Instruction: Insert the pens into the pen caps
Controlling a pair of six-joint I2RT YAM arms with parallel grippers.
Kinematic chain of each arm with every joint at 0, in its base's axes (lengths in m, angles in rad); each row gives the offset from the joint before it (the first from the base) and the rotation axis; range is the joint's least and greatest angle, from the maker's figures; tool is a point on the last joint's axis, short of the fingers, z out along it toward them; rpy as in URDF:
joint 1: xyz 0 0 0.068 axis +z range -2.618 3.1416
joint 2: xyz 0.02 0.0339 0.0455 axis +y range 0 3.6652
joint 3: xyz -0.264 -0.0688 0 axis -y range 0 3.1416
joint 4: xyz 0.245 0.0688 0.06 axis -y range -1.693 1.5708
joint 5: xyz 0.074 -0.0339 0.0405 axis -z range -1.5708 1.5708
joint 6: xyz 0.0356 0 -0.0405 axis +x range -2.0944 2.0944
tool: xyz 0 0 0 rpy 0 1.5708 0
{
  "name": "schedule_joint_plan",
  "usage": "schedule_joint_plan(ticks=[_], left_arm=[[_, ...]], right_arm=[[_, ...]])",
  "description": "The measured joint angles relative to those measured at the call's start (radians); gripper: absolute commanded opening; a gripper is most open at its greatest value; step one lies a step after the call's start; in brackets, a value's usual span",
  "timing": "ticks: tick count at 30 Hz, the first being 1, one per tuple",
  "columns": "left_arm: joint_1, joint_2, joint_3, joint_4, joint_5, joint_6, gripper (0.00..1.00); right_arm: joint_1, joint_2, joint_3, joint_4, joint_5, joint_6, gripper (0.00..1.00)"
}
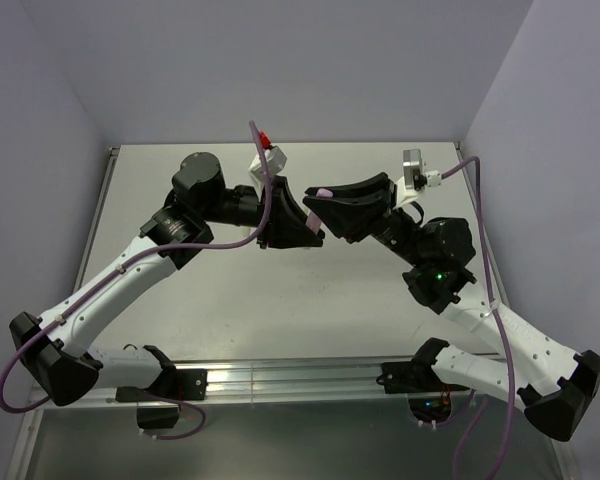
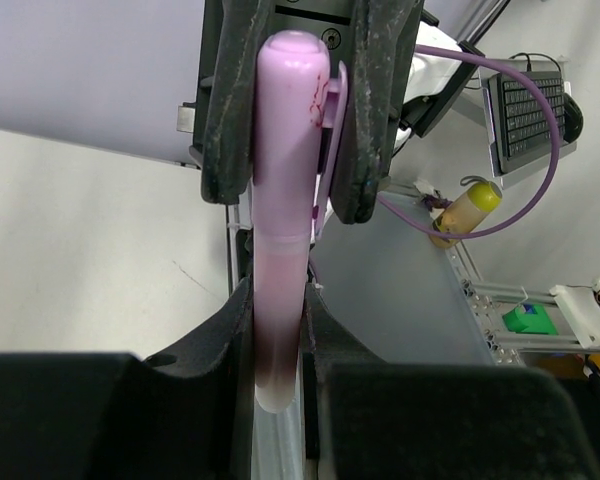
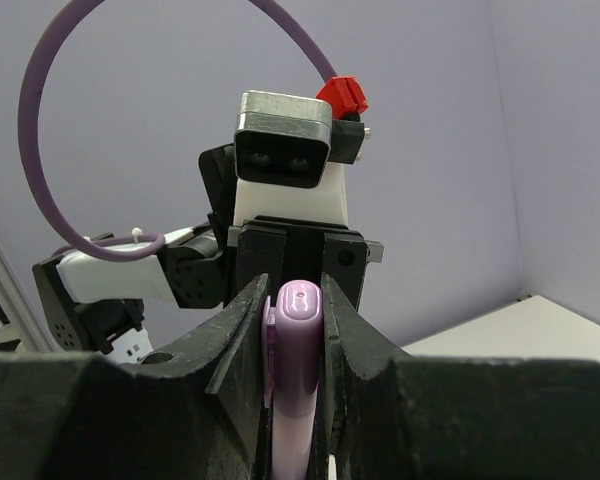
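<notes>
- The left gripper (image 2: 278, 335) is clamping narrowly on the pen (image 2: 280, 270), a pale purple barrel, just below the purple cap (image 2: 292, 120).
- The right gripper (image 3: 295, 310) is pinching the purple cap itself, with its jaws narrow.
- The pen tip is sitting inside the purple cap, and the table (image 1: 230, 310) is lying well below the cap.
- Judgement: seating is looking nearly complete. The final push calls for pressing straight along the purple cap's axis, without sideways load.

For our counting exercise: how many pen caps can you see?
1: the purple cap, pinched in the right gripper, on the pen that the left gripper holds. Others may be hidden.
</notes>
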Motion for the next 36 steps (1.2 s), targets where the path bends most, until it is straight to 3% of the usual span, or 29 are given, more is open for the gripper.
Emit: schedule_joint_plan(ticks=[3, 4, 6, 7, 13, 19, 24, 36], left_arm=[[0.000, 0.001, 0.000, 0.002, 0.002, -0.008, 0.00], [0.000, 0.001, 0.000, 0.009, 0.002, -0.013, 0.01], [0.000, 0.003, 0.000, 0.036, 0.000, -0.033, 0.00], [0.000, 0.003, 0.000, 0.059, -0.003, -0.044, 0.00], [0.009, -0.028, -0.076, 0.310, -0.157, -0.116, 0.00], [0.016, 0.011, -0.173, 0.261, -0.227, -0.104, 0.00], [0.066, 0.126, -0.160, 0.156, -0.314, -0.080, 0.00], [0.107, 0.773, 0.331, -0.246, -0.721, -0.053, 0.04]], right_arm=[[0.003, -0.002, 0.008, -0.019, 0.016, 0.001, 0.00], [0.005, -0.004, 0.017, -0.034, 0.024, 0.000, 0.13], [0.016, -0.006, 0.072, -0.117, 0.054, -0.005, 0.28], [0.022, -0.005, 0.112, -0.174, 0.070, -0.013, 0.45], [0.012, 0.057, 0.402, -0.620, 0.160, -0.046, 0.63], [-0.149, 0.095, 0.612, -0.779, 0.250, -0.028, 0.64], [-0.211, 0.048, 0.600, -0.814, 0.277, -0.021, 0.65], [-0.276, 0.029, 0.422, -0.924, 0.280, -0.021, 0.65]])
